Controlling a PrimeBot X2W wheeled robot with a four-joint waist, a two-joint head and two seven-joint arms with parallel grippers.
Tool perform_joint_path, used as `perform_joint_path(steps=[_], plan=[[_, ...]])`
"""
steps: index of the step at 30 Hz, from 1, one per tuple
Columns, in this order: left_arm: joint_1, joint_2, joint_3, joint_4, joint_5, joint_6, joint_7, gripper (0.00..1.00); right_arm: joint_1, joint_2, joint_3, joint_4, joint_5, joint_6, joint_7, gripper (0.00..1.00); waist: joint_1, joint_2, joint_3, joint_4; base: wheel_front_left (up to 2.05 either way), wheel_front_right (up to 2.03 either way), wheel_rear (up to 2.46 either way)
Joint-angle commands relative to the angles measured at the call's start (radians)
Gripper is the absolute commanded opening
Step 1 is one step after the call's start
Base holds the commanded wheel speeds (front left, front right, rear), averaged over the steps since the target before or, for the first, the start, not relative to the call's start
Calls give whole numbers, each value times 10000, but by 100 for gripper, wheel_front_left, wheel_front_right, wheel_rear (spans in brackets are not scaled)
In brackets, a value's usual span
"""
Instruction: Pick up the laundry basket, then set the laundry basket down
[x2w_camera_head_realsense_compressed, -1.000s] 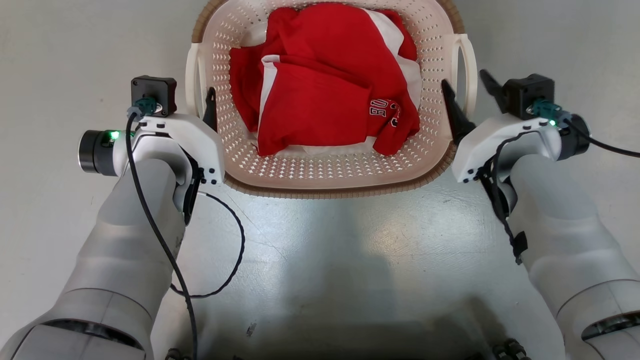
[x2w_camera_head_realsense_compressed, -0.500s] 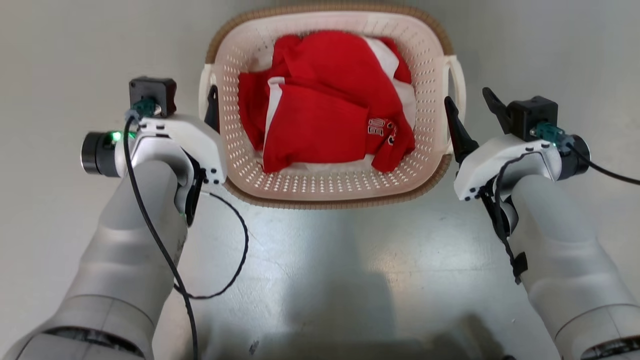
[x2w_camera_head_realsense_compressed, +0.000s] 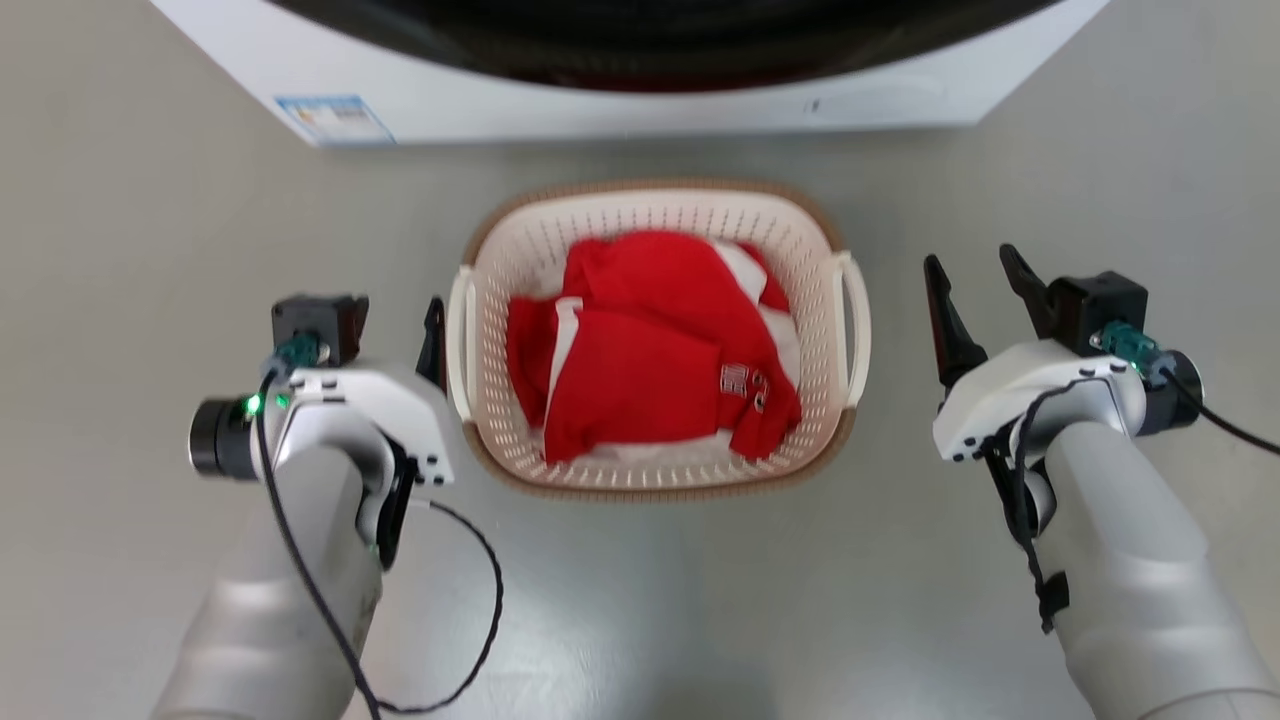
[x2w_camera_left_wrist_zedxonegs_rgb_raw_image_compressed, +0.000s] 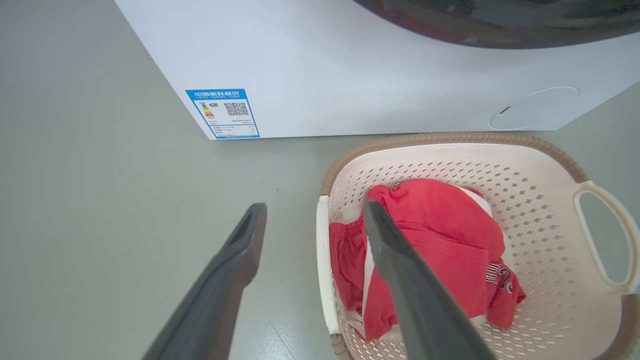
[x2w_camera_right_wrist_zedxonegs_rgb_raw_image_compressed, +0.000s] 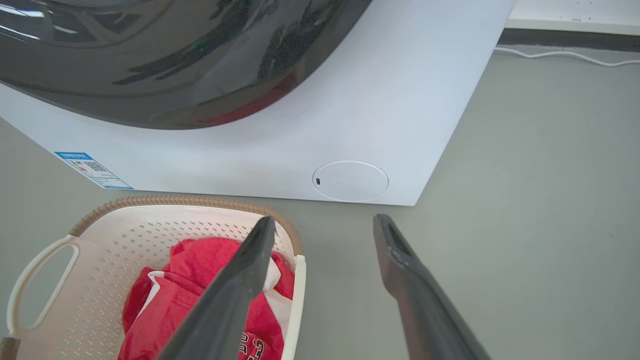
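Observation:
The laundry basket (x2w_camera_head_realsense_compressed: 640, 212), cream, perforated and brown-rimmed, stands on the grey floor with a red and white garment (x2w_camera_head_realsense_compressed: 650, 350) inside. My left gripper (x2w_camera_head_realsense_compressed: 385, 308) is open beside its left handle (x2w_camera_head_realsense_compressed: 461, 340), the inner finger close to that handle. In the left wrist view this gripper (x2w_camera_left_wrist_zedxonegs_rgb_raw_image_compressed: 315, 205) has one finger over the floor and one over the basket (x2w_camera_left_wrist_zedxonegs_rgb_raw_image_compressed: 525, 165), touching nothing. My right gripper (x2w_camera_head_realsense_compressed: 972, 258) is open and stands apart, right of the right handle (x2w_camera_head_realsense_compressed: 858, 315). In the right wrist view it (x2w_camera_right_wrist_zedxonegs_rgb_raw_image_compressed: 325, 219) holds nothing, with the basket (x2w_camera_right_wrist_zedxonegs_rgb_raw_image_compressed: 100, 225) at lower left.
A white washer (x2w_camera_head_realsense_compressed: 640, 95) with a dark round door stands just behind the basket; it carries a blue label (x2w_camera_head_realsense_compressed: 335, 118). A white cable (x2w_camera_right_wrist_zedxonegs_rgb_raw_image_compressed: 565, 54) lies on the floor by the far wall. A black cable (x2w_camera_head_realsense_compressed: 485, 610) loops from my left arm.
The camera has risen, so the basket looks smaller and the washer has come into view. Both grippers have come off the handles; the right one is now clear of its handle.

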Motion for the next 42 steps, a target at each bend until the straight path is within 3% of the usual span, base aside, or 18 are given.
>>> perform_joint_path(steps=[1, 13, 25, 42], plan=[[461, 372, 405, -312, 16, -61, -61, 100, 460, 160, 94, -315, -167, 60, -65, 100, 0, 0, -977, -17, 0, 0, 0], [2474, 689, 1547, -2258, 286, -281, -61, 100, 1743, 29, -325, -1867, -1039, 60, -65, 100, 0, 0, -3049, -51, 0, 0, 0], [5110, 717, 2789, -4812, 884, -250, -61, 100, 3768, -364, -1, -3967, -733, 60, -65, 100, 0, 0, -4658, -222, 0, 0, 0], [7340, 493, 3746, -6683, 1001, -411, -61, 100, 6248, -436, -385, -6199, -413, 60, -65, 100, 0, 0, -5704, -150, 0, 0, 0]])
